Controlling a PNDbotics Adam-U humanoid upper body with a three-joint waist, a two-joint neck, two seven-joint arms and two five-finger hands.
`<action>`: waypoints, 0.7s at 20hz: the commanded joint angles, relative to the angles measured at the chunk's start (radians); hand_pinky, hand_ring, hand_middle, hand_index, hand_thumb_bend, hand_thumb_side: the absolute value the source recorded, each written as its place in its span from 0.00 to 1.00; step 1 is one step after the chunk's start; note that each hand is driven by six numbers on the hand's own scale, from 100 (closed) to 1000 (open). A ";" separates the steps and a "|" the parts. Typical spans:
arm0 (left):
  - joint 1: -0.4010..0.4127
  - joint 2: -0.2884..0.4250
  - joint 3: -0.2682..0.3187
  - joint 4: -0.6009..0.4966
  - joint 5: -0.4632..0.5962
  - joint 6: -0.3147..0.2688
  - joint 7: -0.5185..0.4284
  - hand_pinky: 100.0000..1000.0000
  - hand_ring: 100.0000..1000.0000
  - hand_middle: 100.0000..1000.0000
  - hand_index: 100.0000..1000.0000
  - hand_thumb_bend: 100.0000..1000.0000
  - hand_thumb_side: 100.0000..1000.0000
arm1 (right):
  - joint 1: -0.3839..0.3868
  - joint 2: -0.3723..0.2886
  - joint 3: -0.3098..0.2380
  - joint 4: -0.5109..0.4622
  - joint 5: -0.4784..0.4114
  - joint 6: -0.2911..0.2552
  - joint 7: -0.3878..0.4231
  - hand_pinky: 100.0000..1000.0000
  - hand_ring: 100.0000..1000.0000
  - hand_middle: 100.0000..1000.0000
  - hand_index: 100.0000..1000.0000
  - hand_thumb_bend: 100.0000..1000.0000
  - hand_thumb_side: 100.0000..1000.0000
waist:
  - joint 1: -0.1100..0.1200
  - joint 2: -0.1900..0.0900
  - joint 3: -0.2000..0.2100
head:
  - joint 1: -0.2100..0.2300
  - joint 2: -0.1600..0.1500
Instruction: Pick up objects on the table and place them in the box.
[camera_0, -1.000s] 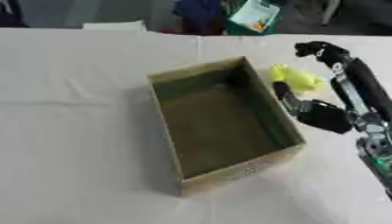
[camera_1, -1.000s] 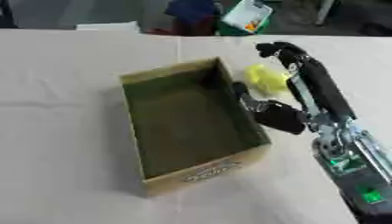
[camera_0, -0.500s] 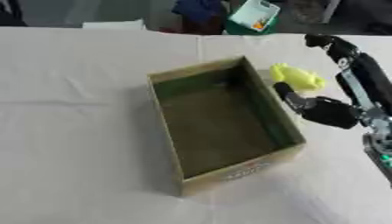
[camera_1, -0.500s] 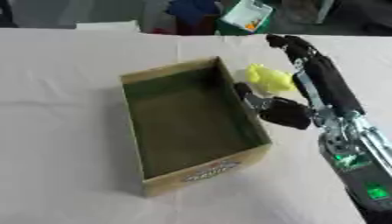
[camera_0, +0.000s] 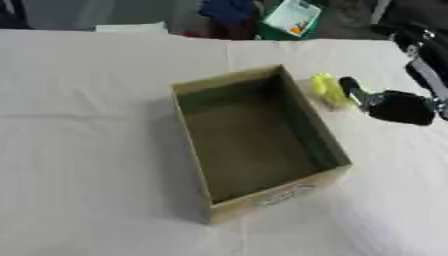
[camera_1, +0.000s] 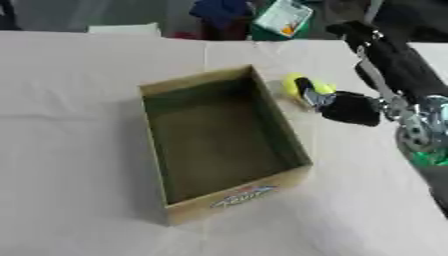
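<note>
An open cardboard box (camera_0: 254, 142) stands in the middle of the white-clothed table, its inside bare and dark. A small yellow object (camera_0: 328, 90) lies on the cloth just beyond the box's right wall, near its far corner. My right hand (camera_1: 350, 107), black, comes in from the right and sits beside the yellow object, with a black tip reaching up to it. Blur hides how the hand is set. Behind it, my right arm (camera_1: 394, 62) runs toward the lower right. My left hand shows in neither view.
A green and white bin (camera_0: 293, 17) and something dark blue (camera_0: 226, 9) lie past the table's far edge. A white sheet (camera_0: 131, 27) rests at the far side. White cloth (camera_0: 87, 150) stretches to the left of the box and in front of it.
My right hand has drifted a little up and to the right beside the box's right wall. The yellow object and the box have stayed put.
</note>
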 joint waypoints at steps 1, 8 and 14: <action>-0.001 0.014 -0.005 -0.020 -0.001 0.001 -0.005 0.31 0.39 0.48 0.62 0.00 0.53 | -0.028 -0.077 0.013 -0.015 -0.005 0.031 0.084 0.86 1.00 0.91 0.97 0.32 0.51 | 0.001 -0.019 0.005 | -0.008 -0.003; -0.001 0.010 -0.008 -0.020 -0.003 0.003 -0.012 0.31 0.39 0.48 0.62 0.00 0.52 | -0.103 -0.096 0.062 0.041 -0.013 0.104 0.259 0.85 0.99 0.92 0.99 0.52 0.36 | 0.000 -0.015 0.013 | -0.018 -0.006; -0.001 0.008 -0.011 -0.020 -0.003 0.003 -0.020 0.31 0.39 0.48 0.61 0.00 0.50 | -0.175 -0.087 0.118 0.193 -0.004 0.093 0.298 0.85 0.97 0.91 0.99 0.42 0.32 | 0.000 -0.013 0.020 | -0.026 -0.009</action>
